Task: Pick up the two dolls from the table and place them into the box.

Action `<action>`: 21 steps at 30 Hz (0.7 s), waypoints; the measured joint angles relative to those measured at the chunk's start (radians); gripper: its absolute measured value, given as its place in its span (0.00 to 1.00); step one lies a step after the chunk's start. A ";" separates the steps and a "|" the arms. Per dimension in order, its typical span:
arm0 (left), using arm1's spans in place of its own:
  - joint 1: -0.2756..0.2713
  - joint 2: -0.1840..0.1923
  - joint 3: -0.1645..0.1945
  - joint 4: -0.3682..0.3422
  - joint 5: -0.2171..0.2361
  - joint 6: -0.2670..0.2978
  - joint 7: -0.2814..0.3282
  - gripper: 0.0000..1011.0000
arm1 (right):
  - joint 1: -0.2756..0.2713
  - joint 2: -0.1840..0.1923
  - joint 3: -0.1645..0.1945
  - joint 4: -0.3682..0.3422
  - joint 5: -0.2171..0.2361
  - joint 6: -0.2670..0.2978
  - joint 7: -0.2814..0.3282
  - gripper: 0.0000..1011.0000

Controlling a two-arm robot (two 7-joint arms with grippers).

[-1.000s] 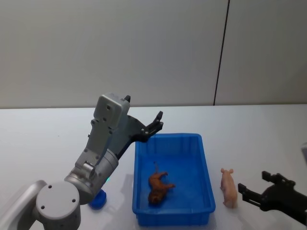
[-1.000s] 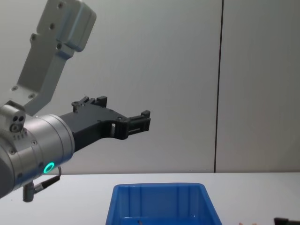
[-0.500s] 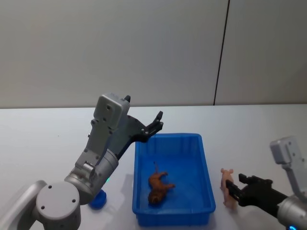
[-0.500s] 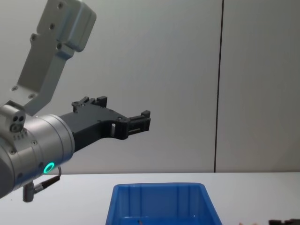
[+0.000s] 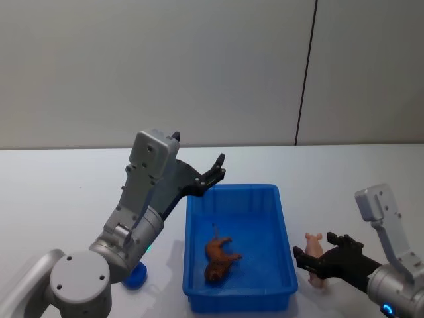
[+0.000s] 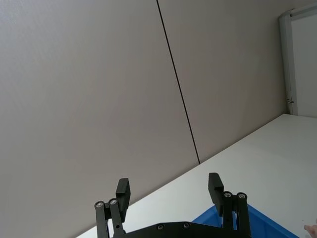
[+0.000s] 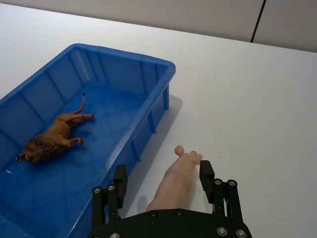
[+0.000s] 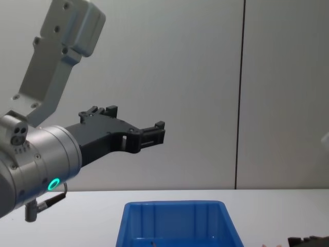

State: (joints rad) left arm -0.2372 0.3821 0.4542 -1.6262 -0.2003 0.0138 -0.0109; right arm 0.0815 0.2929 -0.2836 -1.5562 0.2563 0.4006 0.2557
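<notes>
Two claws are in front of you, and the right one is working low and closest in. Your right claw (image 7: 163, 173) is spread wide just above the surface (image 7: 257, 104), with the pink pig doll (image 7: 181, 166) lying between its fingers. There is a gap on each side of the doll's body, so you are straddling it, not gripping it. The pig's head points away from the claw's palm, out past the fingertips.

Just off that claw's left finger stands the blue box (image 7: 148, 62). Its long wall runs alongside the pig, near it but not touching. Inside the box, farther to the claw's left, the brown lion doll (image 7: 52, 139) lies on its side on the floor. Its head is toward the near end and its thin tail toward the far end.

Beyond the box's near left corner, well away from your right claw, a small blue round object (image 5: 134, 277) rests on the surface, partly hidden by the left arm.

Farther back and much higher, your left claw (image 6: 169, 184) hangs in the air above the box's far left corner, well apart from the right claw. Its fingers are wide apart with nothing between them. In the chest view it stands out against the grey wall (image 8: 205, 77), above the box's far rim. A dark vertical seam (image 8: 239, 98) runs down the wall beyond the claw's tips.
</notes>
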 joint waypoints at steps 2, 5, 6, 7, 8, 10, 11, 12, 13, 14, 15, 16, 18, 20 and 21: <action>0.000 0.000 0.000 0.000 0.000 0.000 0.000 0.99 | 0.002 -0.001 0.000 0.002 -0.002 0.000 0.000 0.90; 0.000 0.000 0.000 0.000 0.000 0.000 0.000 0.99 | 0.003 -0.001 0.000 0.002 -0.005 0.001 0.000 0.98; 0.000 0.000 0.000 0.000 0.000 0.000 0.000 0.99 | 0.003 -0.001 0.000 0.002 -0.005 0.002 0.000 0.99; 0.000 0.000 0.000 0.000 0.000 0.000 0.000 0.99 | 0.003 0.000 0.000 0.002 -0.006 0.004 -0.001 1.00; 0.000 0.000 0.000 0.000 0.000 0.000 0.000 0.99 | 0.003 0.000 0.000 0.002 -0.006 0.006 -0.002 1.00; 0.000 0.000 0.000 0.000 0.000 0.000 0.000 0.99 | 0.003 0.001 0.001 0.001 -0.006 0.009 -0.004 1.00; 0.000 0.000 0.000 0.000 0.000 0.000 0.000 0.99 | 0.002 0.002 0.001 -0.002 -0.006 0.013 -0.006 1.00; 0.000 0.000 0.000 0.000 0.000 0.000 0.000 0.99 | 0.001 0.002 0.002 -0.003 -0.006 0.015 -0.008 1.00; 0.000 0.000 0.000 0.000 0.000 0.000 0.000 0.99 | -0.001 0.003 0.002 -0.006 -0.005 0.020 -0.011 1.00; 0.000 0.000 0.000 0.000 0.000 0.000 0.000 0.99 | -0.002 0.004 0.003 -0.007 -0.004 0.023 -0.012 1.00; 0.000 0.000 0.000 0.000 0.000 0.000 0.000 0.99 | -0.003 0.004 0.003 -0.009 -0.003 0.025 -0.013 1.00; 0.000 0.000 0.000 0.000 0.000 0.000 0.000 0.99 | -0.004 0.005 0.003 -0.010 -0.002 0.028 -0.015 1.00; 0.000 0.000 0.000 0.000 0.000 0.000 0.000 0.99 | -0.006 0.006 0.004 -0.013 0.001 0.035 -0.018 1.00; 0.000 0.000 0.000 0.000 0.000 0.000 0.000 0.99 | -0.007 0.006 0.004 -0.014 0.003 0.042 -0.020 1.00; 0.000 0.000 0.000 0.000 0.000 0.000 0.000 0.99 | -0.008 0.005 0.004 -0.015 0.005 0.046 -0.022 1.00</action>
State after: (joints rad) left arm -0.2371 0.3821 0.4542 -1.6262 -0.2003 0.0138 -0.0109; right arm 0.0740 0.2981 -0.2795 -1.5713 0.2613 0.4467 0.2335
